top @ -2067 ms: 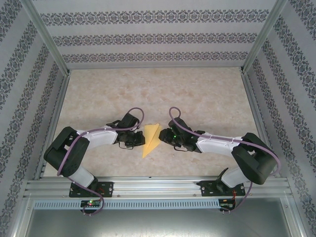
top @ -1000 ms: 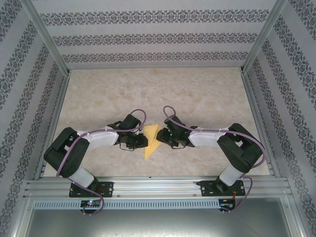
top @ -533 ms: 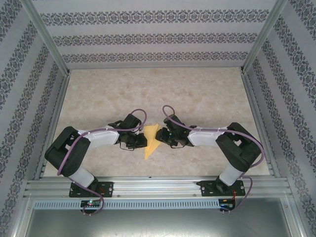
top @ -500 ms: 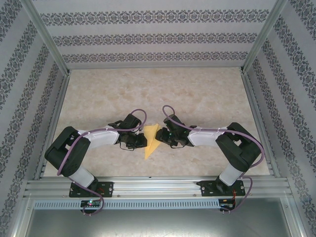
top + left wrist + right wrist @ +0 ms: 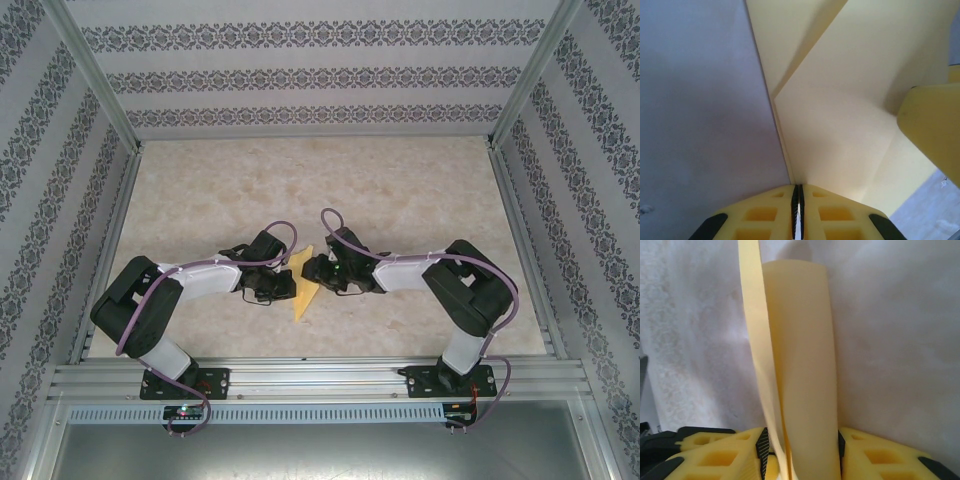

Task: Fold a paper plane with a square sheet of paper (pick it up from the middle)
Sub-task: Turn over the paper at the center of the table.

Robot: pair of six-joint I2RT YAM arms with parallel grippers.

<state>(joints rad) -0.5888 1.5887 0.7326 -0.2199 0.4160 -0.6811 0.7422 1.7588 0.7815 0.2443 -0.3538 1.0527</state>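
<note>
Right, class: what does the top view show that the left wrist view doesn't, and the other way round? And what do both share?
Top view adds: the table, with the right gripper facing the left gripper across the paper. Left wrist view adds: the left jaws shut on the paper's edge, and its diagonal fold close up. Shared: the yellow paper and the left gripper.

Seen from above, the left claw (image 5: 291,286) and right claw (image 5: 309,270) hide much of the paper plane (image 5: 302,305). Beyond the left claw, it runs off the wrist view's top edge.
</note>
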